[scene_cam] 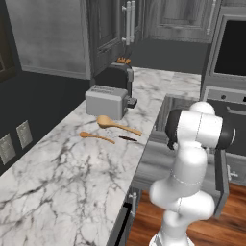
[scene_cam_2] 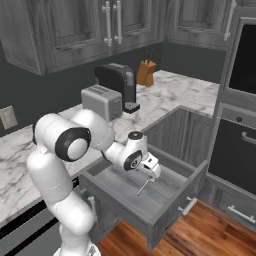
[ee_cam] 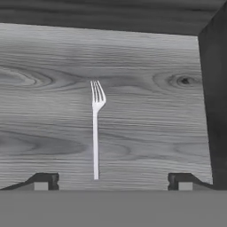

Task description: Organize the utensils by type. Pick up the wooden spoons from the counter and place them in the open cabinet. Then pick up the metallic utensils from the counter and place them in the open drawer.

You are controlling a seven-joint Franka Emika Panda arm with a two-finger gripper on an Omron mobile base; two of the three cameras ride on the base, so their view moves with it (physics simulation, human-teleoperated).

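My gripper (scene_cam_2: 151,173) hangs over the open drawer (scene_cam_2: 172,210), and its fingers (ee_cam: 44,181) stand far apart, so it is open. A silver fork (ee_cam: 95,128) sits just under it against the drawer's grey floor (ee_cam: 150,111), tines pointing away; the fork (scene_cam_2: 144,188) looks slanted and free of the fingers. On the marble counter (scene_cam: 62,173), the long wooden spoon (scene_cam: 117,124) and the slimmer one (scene_cam: 96,137) lie in front of the toaster. A thin dark utensil (scene_cam: 127,139) rests beside them near the counter edge. The cabinet's inner shelf is hidden.
A silver toaster (scene_cam: 106,101) and a black coffee machine (scene_cam: 117,77) stand behind the spoons, with a knife block (scene_cam_2: 145,72) farther back. Wall cabinets (scene_cam_2: 75,30) hang above. An oven column (scene_cam_2: 240,125) rises to the right of the drawer. Wood floor (scene_cam_2: 200,240) lies below.
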